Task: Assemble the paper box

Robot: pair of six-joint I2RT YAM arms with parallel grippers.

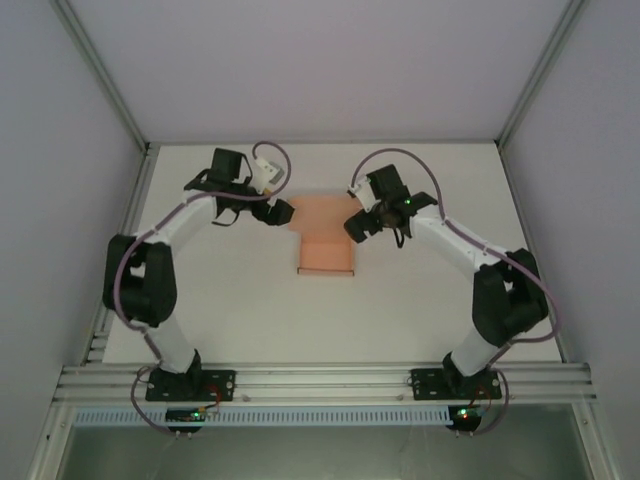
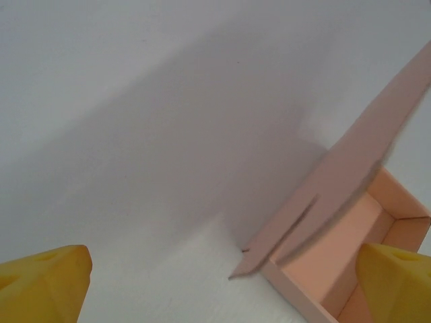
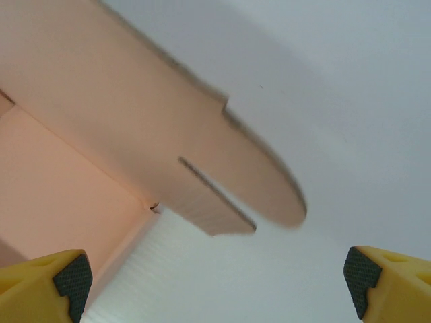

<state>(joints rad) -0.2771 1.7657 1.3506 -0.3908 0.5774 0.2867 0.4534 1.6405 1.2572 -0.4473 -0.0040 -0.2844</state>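
Observation:
The salmon-pink paper box (image 1: 325, 236) lies mid-table, partly folded, with a raised wall at its near end. My left gripper (image 1: 278, 212) sits at its far left corner and my right gripper (image 1: 358, 225) at its far right side. In the left wrist view the left gripper (image 2: 219, 286) is open, its yellow fingers (image 2: 44, 282) wide apart. A slotted flap (image 2: 337, 182) stands up beside the box's tray (image 2: 350, 249), close to the right finger. The right gripper (image 3: 215, 282) is open too. A rounded, slotted flap (image 3: 202, 155) hangs over the table beyond it, and the box panel (image 3: 54, 195) lies by its left finger.
The white table (image 1: 200, 300) is bounded by grey enclosure walls with metal frame posts (image 1: 105, 80) at the back corners. An aluminium rail (image 1: 320, 380) carrying both arm bases runs along the near edge.

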